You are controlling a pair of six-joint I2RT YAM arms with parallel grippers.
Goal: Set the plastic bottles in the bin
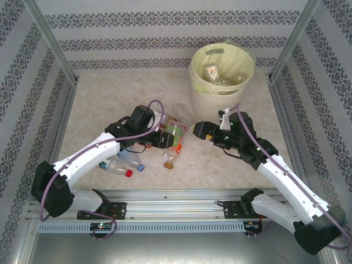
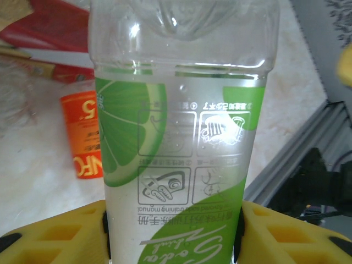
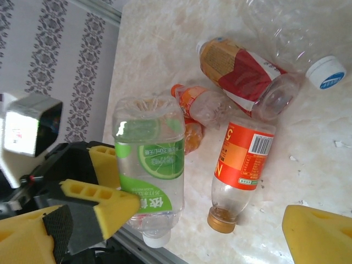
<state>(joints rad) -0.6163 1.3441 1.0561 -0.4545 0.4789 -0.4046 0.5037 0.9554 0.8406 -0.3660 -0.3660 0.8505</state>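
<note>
Lime-labelled soda bottle [image 2: 176, 165] was seen clamped in the left hand [image 1: 166, 138] over the counter [image 1: 110, 99] beside loose bottles [image 1: 124, 165], the right hand [image 1: 193, 130] spread empty; grasping was judged done, and a lift and carry to the bin [image 1: 212, 104] was called for.

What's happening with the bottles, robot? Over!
Left fingers shut on green-label bottle. Right fingers open, empty, close by. Bin stands beyond; more bottles loose on table. Right arm may crowd the way.
</note>
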